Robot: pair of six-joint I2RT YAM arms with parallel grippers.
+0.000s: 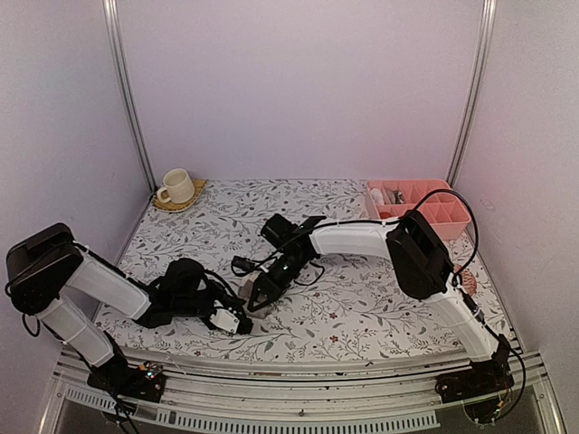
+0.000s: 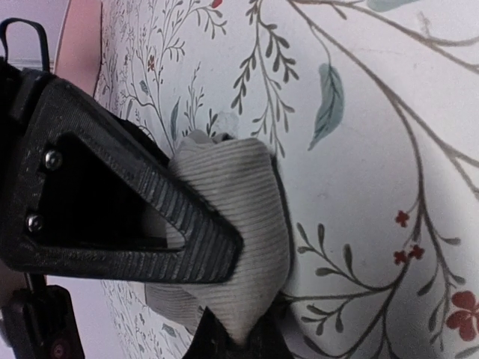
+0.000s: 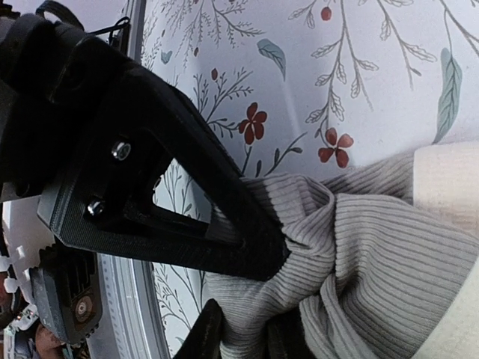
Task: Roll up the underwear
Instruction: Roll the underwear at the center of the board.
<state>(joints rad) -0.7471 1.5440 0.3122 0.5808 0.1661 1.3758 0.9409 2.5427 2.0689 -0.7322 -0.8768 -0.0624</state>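
While both arms met low over the near middle of the flowered surface (image 1: 362, 298), the taupe underwear (image 3: 374, 254) sat bunched between them, reached from two sides at once. The left tool (image 2: 232, 299) was closed narrow on a ribbed fold, with cloth bulging out past its tips. The right tool (image 3: 251, 299) was opening around a gathered knot of the same fabric, and the cream waistband (image 3: 449, 179) ran on away from its fingers, beyond the knot. From above, the little bundle lay just ahead of the left tool and right at the tips of the right one, on the slanting line between them. Neither arm was clearly nearer. The next turn of the roll likely depended on that shared line. How much cloth remained loose could not be told.
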